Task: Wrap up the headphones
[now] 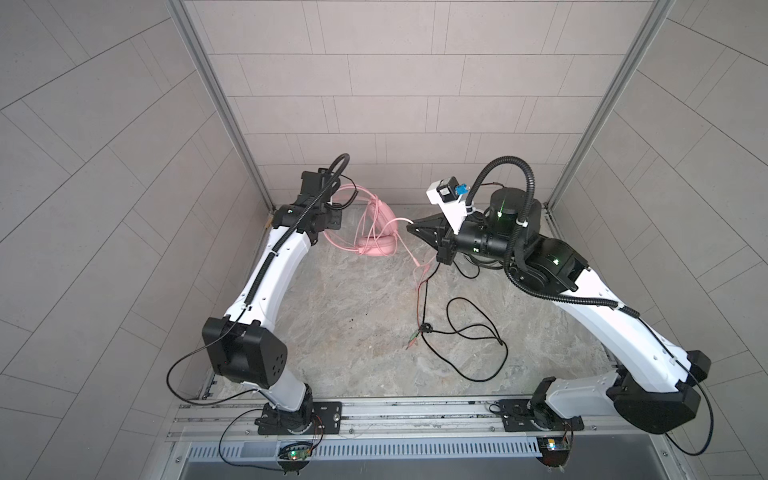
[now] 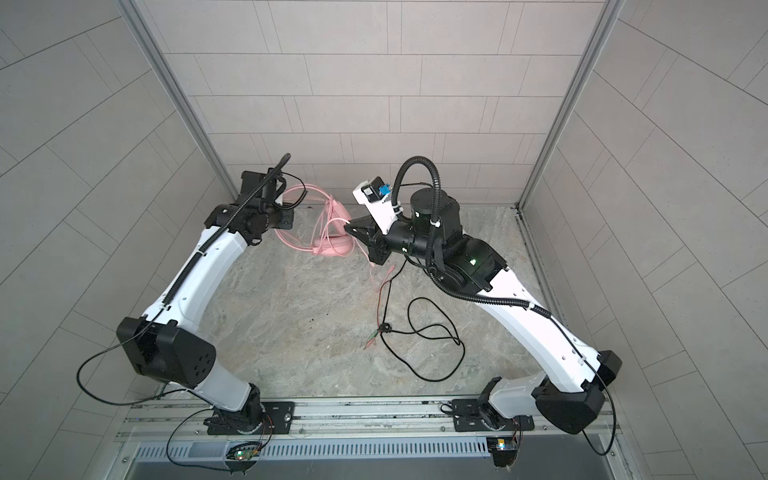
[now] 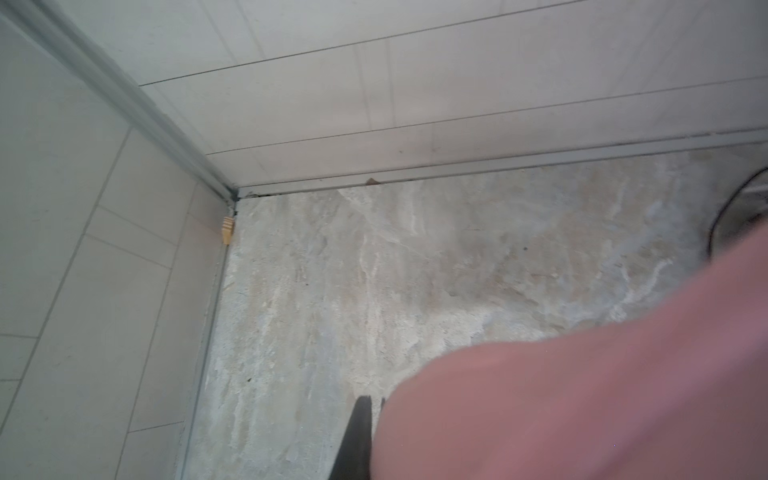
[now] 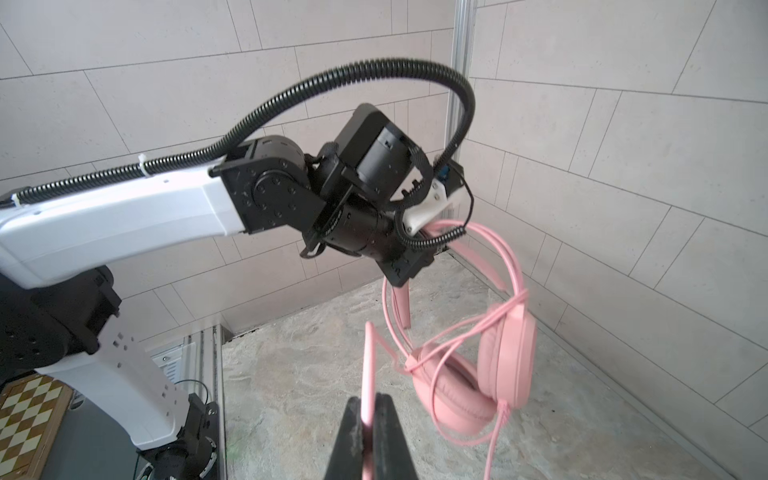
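Top views, 12 o'clock = back wall (image 1: 374, 124).

Left gripper (image 3: 372, 402): my fingers are closed narrow on the headband of the pink headphones (image 4: 507, 357). My own wrist view shows blurred pink pressed right against one finger. In the right wrist view the band runs up into my left jaws and both ear cups hang below it. I cannot tell whether the lower cup touches the table (image 1: 332, 332).

Location: the headphones hang at about 11 o'clock over the table, near the back wall.

Right gripper (image 4: 370, 400): my fingers are pinched tight on the pink cable (image 4: 368, 361), and the thin cord is visible between the tips. In both top views this gripper's tip sits just at 3 o'clock of the headphones.

Pink cable: it crosses the band and the ear cups several times. A loose tail drops from my right fingers toward 6 o'clock, down to the table near its centre.

Black cable (image 1: 478, 332): it lies in loose loops on the table at about 4 o'clock. One run heads toward 1 o'clock and passes under my right arm, where its headset is hidden from me. It passes close to the pink tail; I cannot tell whether they touch.
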`<control>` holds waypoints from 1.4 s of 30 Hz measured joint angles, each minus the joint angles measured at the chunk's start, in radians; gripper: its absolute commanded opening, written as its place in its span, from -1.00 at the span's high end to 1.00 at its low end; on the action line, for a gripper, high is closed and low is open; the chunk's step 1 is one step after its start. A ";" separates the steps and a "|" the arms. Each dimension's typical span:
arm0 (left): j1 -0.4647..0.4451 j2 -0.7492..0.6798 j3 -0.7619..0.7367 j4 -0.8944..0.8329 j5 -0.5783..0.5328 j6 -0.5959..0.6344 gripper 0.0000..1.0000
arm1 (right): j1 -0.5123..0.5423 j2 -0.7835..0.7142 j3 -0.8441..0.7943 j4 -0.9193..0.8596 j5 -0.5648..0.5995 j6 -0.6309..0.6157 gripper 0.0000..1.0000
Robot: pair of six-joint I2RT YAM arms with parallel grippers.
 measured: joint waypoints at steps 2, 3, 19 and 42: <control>-0.028 0.008 0.000 -0.012 0.027 -0.004 1.00 | 0.000 0.022 0.030 -0.006 -0.006 -0.002 1.00; -0.042 0.011 0.000 -0.019 0.043 -0.009 1.00 | 0.000 0.032 0.044 -0.014 -0.007 -0.004 1.00; -0.066 -0.116 -0.164 -0.115 0.283 0.078 1.00 | -0.294 0.027 0.022 -0.071 0.004 0.018 1.00; -0.027 -0.294 -0.192 -0.072 0.752 0.026 1.00 | -0.367 0.171 -0.277 0.211 -0.165 0.163 0.98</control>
